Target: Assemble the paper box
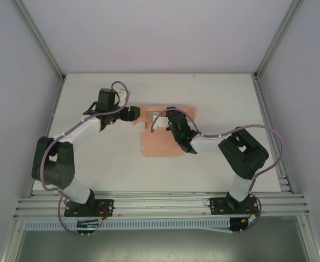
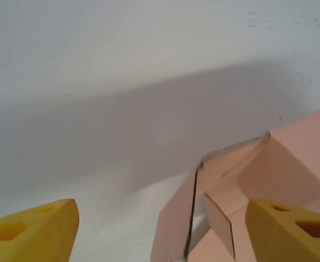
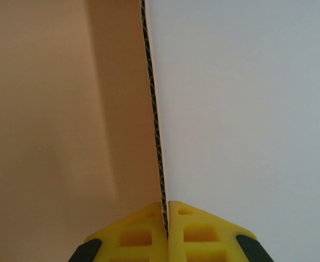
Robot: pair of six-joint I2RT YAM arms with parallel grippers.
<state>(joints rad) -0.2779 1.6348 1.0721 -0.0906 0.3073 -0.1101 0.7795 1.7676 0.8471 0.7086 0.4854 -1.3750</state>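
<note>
From above, you have the paper box [image 1: 161,143] as a partly folded salmon-pink sheet with flaps, lying near the middle of the white table [image 1: 220,98]. Your left gripper [image 1: 135,114] sits at the sheet's far left corner. Your right gripper [image 1: 155,122] reaches in from the right over the far part of the sheet; from this height you cannot tell how either set of jaws stands.

In the left wrist view, your two yellow fingers [image 2: 34,232] stand wide apart at the bottom corners, grasping nothing. The left gripper [image 2: 161,218] is released, with the table [image 2: 122,65] bare on the left between the fingers. The paper box [image 2: 296,158] comes in from the lower right, one flap raised on edge and a small tab folded beside it, close to the right finger.

In the right wrist view, your right gripper [image 3: 165,210] is clenched on the paper box [image 3: 67,109]: both yellow fingers [image 3: 132,234] are pressed together on a thin edge of the card, whose corrugated core runs straight up the frame.
</note>
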